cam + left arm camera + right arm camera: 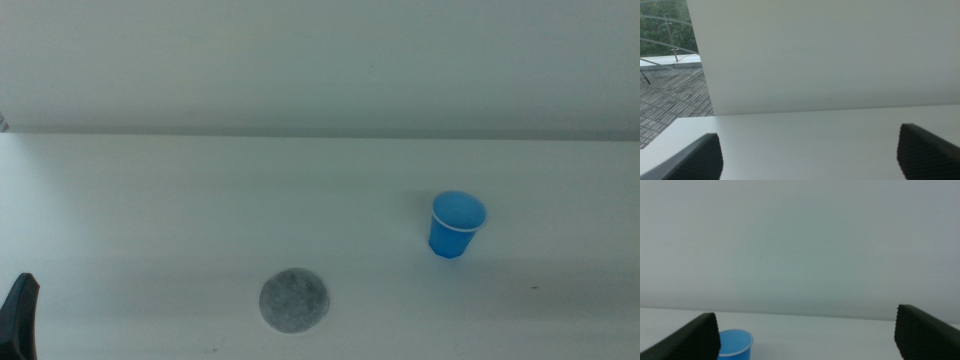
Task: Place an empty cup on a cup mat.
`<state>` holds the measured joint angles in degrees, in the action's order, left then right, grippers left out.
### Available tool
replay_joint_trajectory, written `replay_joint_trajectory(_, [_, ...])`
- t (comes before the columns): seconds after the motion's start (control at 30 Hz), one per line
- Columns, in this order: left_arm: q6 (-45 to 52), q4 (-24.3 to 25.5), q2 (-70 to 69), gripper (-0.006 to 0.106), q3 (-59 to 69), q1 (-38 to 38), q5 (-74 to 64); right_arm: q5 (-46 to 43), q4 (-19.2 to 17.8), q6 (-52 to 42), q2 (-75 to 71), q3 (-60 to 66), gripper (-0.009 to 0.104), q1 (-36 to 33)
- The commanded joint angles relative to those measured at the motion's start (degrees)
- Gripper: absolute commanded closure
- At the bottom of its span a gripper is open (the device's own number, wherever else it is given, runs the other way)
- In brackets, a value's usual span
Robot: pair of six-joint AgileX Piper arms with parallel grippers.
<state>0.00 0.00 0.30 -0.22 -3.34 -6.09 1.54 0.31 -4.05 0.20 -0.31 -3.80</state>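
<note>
A small bright blue cup (457, 224) stands upright on the white table (150, 210), right of centre, w/ a thin white line under its rim; nothing visible inside. The cup mat (294, 299), a flat speckled grey disc, lies nearer the camera & to the cup's left, well apart from it. Left gripper (810, 155): jaws spread wide, holding nothing; only a dark tip shows at the middle view's bottom-left edge. Right gripper (807, 332): jaws also wide apart, empty, w/ the cup just beside one jaw in its wrist view.
</note>
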Motion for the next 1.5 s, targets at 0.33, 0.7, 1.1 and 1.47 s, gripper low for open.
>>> replay_joint_trajectory(0.33, [0.0,0.0,-2.4,0.007,2.4,0.5,0.7,7.7,0.3,2.9,14.2,-7.6,0.002,0.4])
replay_joint_trajectory(0.7, [0.0,0.0,-2.4,0.007,2.4,0.5,0.7,44.0,6.7,7.7,45.6,-33.8,0.002,0.4])
replay_joint_trajectory(1.1, [0.0,0.0,-2.4,0.007,2.4,0.5,0.7,42.0,5.8,7.7,65.8,-41.7,0.002,0.4])
replay_joint_trajectory(1.47, [0.0,0.0,-2.4,0.007,2.4,0.5,0.7,55.9,5.9,8.8,96.1,-73.9,0.005,-0.2])
